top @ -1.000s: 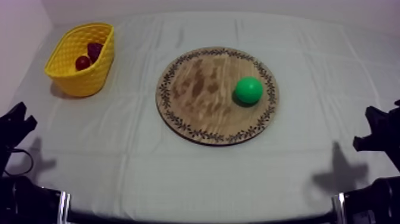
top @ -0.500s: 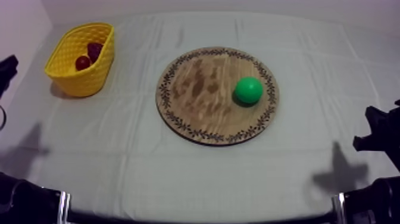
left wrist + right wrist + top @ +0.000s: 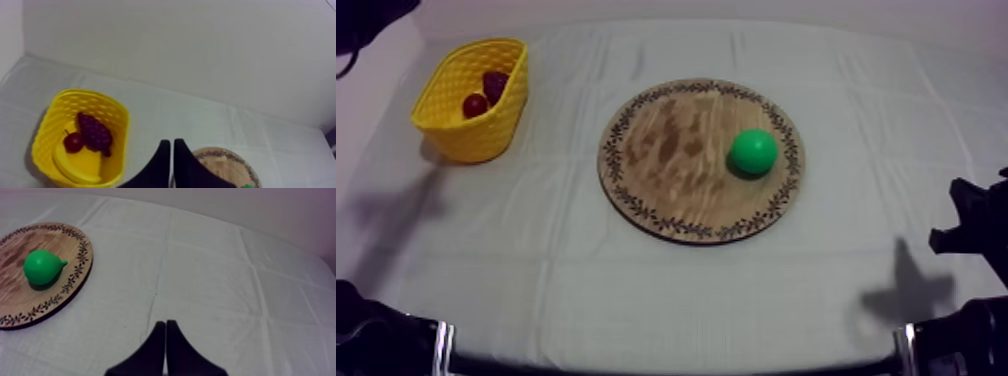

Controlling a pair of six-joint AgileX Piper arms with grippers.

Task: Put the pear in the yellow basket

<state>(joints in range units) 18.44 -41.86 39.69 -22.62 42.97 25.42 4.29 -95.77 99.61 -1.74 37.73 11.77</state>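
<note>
A green pear [image 3: 753, 151] lies on the right part of the round wooden board [image 3: 666, 140] in the middle of the table. The yellow basket [image 3: 476, 138] stands at the far left and holds a bunch of grapes [image 3: 494, 83] and a small red fruit [image 3: 475, 104]. My left gripper [image 3: 171, 142] is shut on nothing and hangs high, at the far left corner. A banana [image 3: 75, 169] lies in the basket beside the grapes [image 3: 93, 133]. My right gripper [image 3: 165, 323], shut on nothing, stays low by the right edge, well away from the pear [image 3: 42, 267].
My left arm [image 3: 366, 20] shows as a black shape in the far left corner, and its shadow falls on the cloth in front of the basket. The grey-white cloth runs open around the board. A pale wall stands behind the table.
My left arm has risen from the near left edge to the far left corner, and its shadow has moved toward the basket. The right arm, pear and basket have not moved.
</note>
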